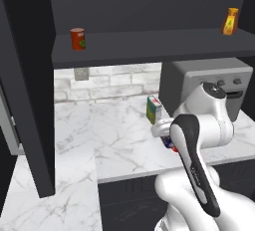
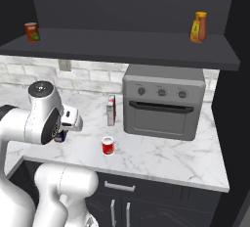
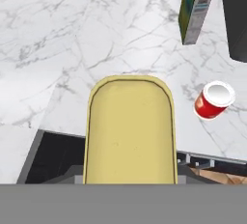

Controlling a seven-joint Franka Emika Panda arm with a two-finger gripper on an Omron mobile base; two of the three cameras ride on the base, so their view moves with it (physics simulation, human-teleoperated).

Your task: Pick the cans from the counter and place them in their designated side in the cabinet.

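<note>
While the fingertips themselves sit hidden under the load, the gripper [image 3: 130,182] reads as pinching the boxy tin [image 3: 130,131], whose yellow top takes up the lower middle of the hand view. In the right base view a dark blue bit of that tin [image 2: 59,136] peeks below the hand at left centre, at or just above the counter [image 2: 161,155] near its front edge. Whether it has left the surface, cannot tell.

Step in hand, as I judge it: first can grasped, lift and carry pending. Next move calls for raising it clear of the counter edge, then swinging up to the open shelf of the cabinet [image 2: 122,45] and picking the proper side; which side that is, cannot tell from here.

Counts: two task cans, the tin in the grip and one red can [image 2: 108,146] standing free on the counter, lower middle of the right base view. One green-and-white carton [image 2: 111,110] upright beside one grey oven [image 2: 163,103]. On the shelf, one orange-red can [image 2: 31,32] upper left, one orange bottle [image 2: 198,27] upper right.
</note>
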